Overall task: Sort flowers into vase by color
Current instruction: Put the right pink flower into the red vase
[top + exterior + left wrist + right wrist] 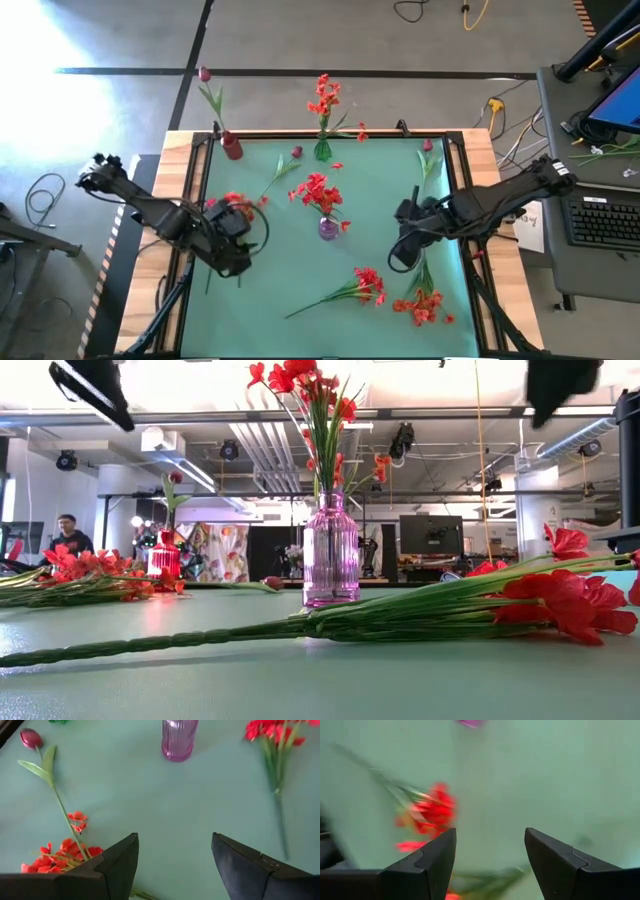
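Note:
Three vases stand on the green mat: a red vase (pixel 232 147) holding a magenta bud, a green vase (pixel 322 150) with red blooms, and a purple vase (pixel 328 228) with red blooms (pixel 318 190). Loose flowers lie flat: an orange-red cluster (pixel 65 855) and a magenta bud (pixel 31 738) on its stem near my left gripper (pixel 175 865), a red spray (pixel 365 285), and an orange-red spray (pixel 420 305). My left gripper (pixel 235 255) hovers open over the mat's left side. My right gripper (pixel 405 250) hovers open at the right, above a red spray (pixel 432 812).
A bud on a leafy stem (pixel 427 160) lies at the far right of the mat. Black rails (pixel 195 190) frame the mat. A desk with a keyboard (pixel 605 220) stands to the right of the table. A person (pixel 68 535) shows far behind in the room.

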Robot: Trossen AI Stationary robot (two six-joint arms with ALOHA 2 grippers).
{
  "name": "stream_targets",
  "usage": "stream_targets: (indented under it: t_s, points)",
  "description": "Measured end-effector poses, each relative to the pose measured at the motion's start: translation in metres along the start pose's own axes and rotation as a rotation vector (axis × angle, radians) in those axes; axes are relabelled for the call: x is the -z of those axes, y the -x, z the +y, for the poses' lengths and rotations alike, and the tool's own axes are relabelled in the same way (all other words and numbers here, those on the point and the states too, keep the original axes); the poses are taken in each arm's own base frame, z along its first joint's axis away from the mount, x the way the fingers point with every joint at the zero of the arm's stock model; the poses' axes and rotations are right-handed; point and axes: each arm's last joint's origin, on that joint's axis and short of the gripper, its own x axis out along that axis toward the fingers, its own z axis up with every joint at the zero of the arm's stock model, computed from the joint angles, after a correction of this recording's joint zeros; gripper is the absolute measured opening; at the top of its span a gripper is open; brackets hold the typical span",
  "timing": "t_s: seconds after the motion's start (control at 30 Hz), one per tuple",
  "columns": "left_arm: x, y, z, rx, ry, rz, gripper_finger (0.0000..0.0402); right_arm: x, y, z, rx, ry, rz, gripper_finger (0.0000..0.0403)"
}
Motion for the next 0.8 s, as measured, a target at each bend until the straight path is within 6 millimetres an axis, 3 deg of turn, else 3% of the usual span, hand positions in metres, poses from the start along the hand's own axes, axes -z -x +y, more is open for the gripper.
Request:
stream_targets:
  t_s: [0.43,0.8]
  points:
    - [0.007,-0.036,-0.019,-0.181,-0.156,0.02,0.0235,0.018,-0.031,-0.021,0.148,-0.092,0.019,0.0228]
    - [0.0,-0.031,-0.007,-0.185,-0.173,-0.063,0.0196,0.018,-0.037,-0.02,0.127,-0.038,0.005,0.0228]
